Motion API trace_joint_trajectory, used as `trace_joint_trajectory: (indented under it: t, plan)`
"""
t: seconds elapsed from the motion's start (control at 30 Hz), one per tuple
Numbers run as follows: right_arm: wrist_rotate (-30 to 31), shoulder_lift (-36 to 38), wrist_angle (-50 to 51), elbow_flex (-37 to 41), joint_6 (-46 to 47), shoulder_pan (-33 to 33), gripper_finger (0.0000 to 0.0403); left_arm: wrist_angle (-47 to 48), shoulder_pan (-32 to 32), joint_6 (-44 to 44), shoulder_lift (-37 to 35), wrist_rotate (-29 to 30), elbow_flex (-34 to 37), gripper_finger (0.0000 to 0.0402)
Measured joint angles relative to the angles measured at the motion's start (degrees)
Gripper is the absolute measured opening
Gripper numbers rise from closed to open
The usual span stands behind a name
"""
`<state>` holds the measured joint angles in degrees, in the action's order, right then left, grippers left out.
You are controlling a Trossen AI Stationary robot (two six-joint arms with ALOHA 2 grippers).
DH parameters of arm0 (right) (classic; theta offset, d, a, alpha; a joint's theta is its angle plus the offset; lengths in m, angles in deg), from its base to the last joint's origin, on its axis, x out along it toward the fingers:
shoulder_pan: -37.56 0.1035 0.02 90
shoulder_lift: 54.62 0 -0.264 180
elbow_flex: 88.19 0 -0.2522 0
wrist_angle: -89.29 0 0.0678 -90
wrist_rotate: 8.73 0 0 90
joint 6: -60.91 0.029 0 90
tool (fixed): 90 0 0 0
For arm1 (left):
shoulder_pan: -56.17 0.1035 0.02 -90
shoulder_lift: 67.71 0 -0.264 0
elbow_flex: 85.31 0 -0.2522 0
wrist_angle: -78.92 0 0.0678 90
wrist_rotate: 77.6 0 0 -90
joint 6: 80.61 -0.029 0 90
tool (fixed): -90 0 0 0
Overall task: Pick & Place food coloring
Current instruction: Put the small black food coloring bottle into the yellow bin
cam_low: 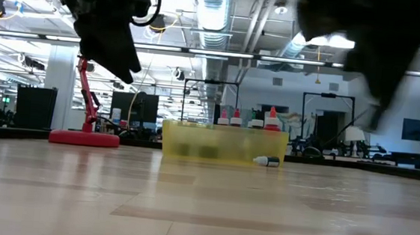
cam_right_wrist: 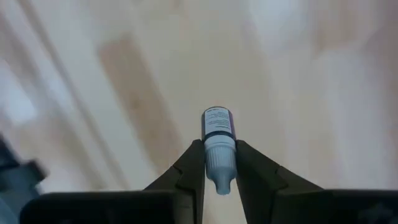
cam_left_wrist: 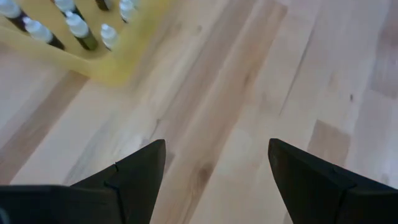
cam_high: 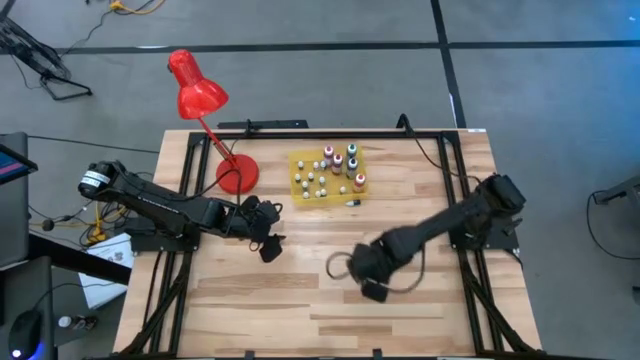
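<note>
1. Right tool [cam_right_wrist: 219,163] is clenched on a dark bottle [cam_right_wrist: 217,124] above the bench [cam_high: 400,300].
2. Left tool [cam_left_wrist: 214,165] hangs released near the yellow mat [cam_high: 300,190].
3. Other bottles [cam_high: 340,160] stand on the mat; one [cam_low: 266,161] lies beside it.

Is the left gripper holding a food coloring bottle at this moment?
No. The left gripper is open over bare wooden table, with nothing between its fingers.

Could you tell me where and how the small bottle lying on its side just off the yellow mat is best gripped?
Grip the lying bottle across its dark body, coming straight down from above. It rests flat on the table, clear of the yellow mat, so probably only its sides offer hold.
</note>
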<state>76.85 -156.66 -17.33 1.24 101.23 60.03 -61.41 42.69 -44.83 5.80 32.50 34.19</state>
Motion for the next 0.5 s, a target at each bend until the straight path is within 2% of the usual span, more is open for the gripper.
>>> trace_joint_trajectory:
  t: [0.27, 0.5]
  plan:
    - [10.7, -0.8, 1.7, -7.8, -19.8, -14.0, 0.0064, 4.5, 0.1, -1.2, 0.0, -0.1, 0.0, 0.0277]
    - [20.1, -7.2, 4.1, -14.6, -33.1, -24.3, 0.0065, 5.9, 0.1, -2.3, 0.0, 0.2, 0.0, 0.0277]
